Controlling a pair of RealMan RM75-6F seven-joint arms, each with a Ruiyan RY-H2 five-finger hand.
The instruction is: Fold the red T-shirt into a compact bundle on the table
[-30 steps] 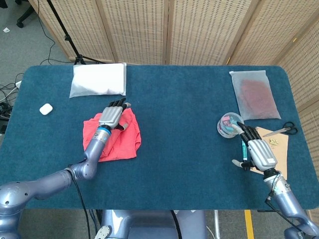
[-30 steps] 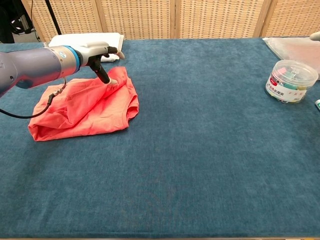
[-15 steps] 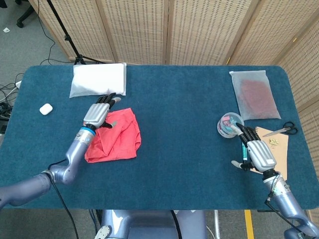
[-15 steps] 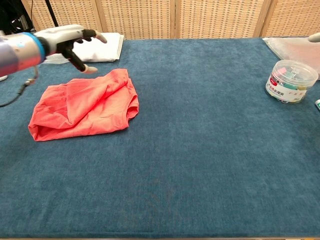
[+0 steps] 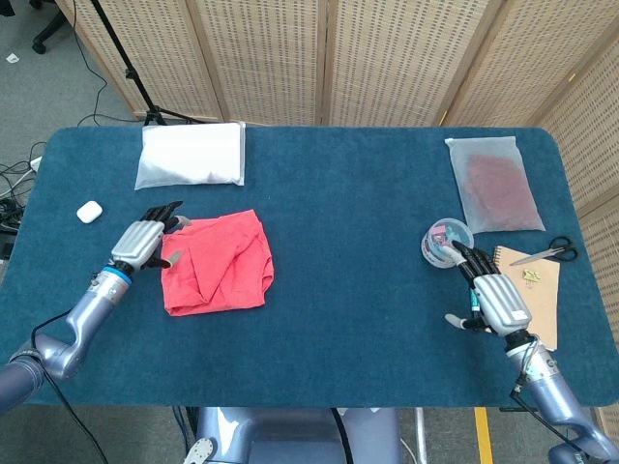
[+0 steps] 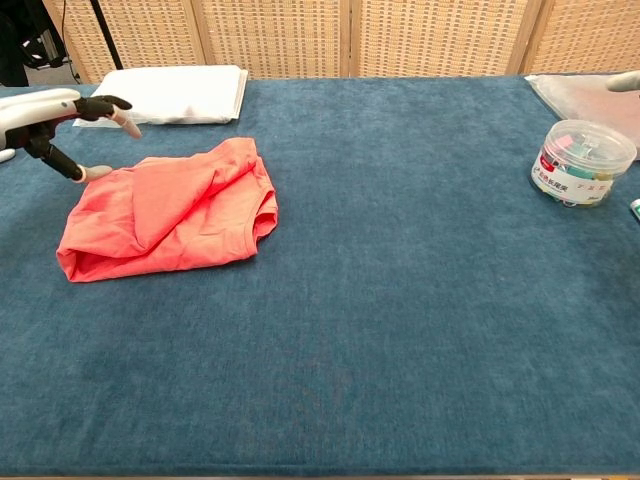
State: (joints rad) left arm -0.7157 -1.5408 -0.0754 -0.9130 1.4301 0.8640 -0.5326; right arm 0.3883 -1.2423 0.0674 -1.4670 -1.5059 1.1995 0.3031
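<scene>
Table: blue carpet-like cloth covers the whole table (image 5: 348, 319), with rounded corners at the far side in the head view.
Room: woven cane screen panels (image 5: 290, 58) stand behind the table; grey floor at far left with a black stand leg (image 5: 121, 58) and loose cables.
Red T-shirt (image 5: 221, 263): lies crumpled in a rough square bundle on the left half of the table, one flap folded over its middle, nothing holding it.
Left hand (image 5: 145, 240): just beside the shirt's left edge, fingers spread apart and empty; in the chest view one fingertip sits at the cloth's upper-left corner, and whether it touches cannot be told.
Right hand (image 5: 493, 295): near the right edge, fingers stretched out and parted, gripping nothing; its fingertips reach close to the clear tub.
White packet (image 5: 191, 154): flat, at the far left corner, well apart from the shirt.
White case (image 5: 89, 211): small, near the left edge, beyond the left hand.
Clear tub (image 5: 446, 240): round, holds coloured bits; the label is too small to read.
Frosted bag (image 5: 493, 184): at the far right, with something reddish inside, blurred by the plastic.
Scissors (image 5: 545, 255): black handles, blades lying over a tan board (image 5: 542, 300) at the right edge.
Cut off: the chest view shows only the left hand's fingers and part of its back at the frame edge, and all but a fingertip of the right hand is outside that view.
Hidden: the tan board lies partly under the right hand.
</scene>
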